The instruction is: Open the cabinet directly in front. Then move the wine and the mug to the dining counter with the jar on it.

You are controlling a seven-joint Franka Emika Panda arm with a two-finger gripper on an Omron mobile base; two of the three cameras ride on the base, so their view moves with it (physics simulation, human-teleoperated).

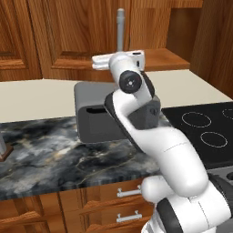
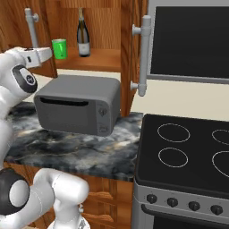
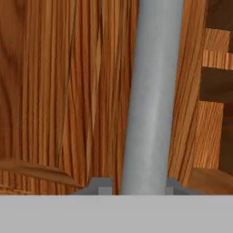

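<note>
The cabinet (image 1: 77, 32) of reddish-brown wood hangs straight ahead. Its right door (image 2: 129, 53) stands swung open, with its grey bar handle (image 2: 144, 53) facing outward. On the shelf inside stand the dark wine (image 2: 83, 38) bottle and, left of it, the green mug (image 2: 59, 48). My gripper (image 3: 136, 187) is shut on the left door's handle (image 3: 152, 91), the grey bar running up between the two fingertips (image 3: 103, 186). From the left base view the handle (image 1: 120, 27) rises above my gripper (image 1: 122, 52); the left door looks closed. The dining counter and jar are out of view.
A grey toaster oven (image 2: 78, 109) sits on the marble worktop (image 1: 41, 154) below the cabinet, right under my arm. A black cooktop (image 2: 188, 152) lies to the right, with a dark appliance panel (image 2: 192, 38) above it. Drawers (image 1: 127, 193) front the worktop.
</note>
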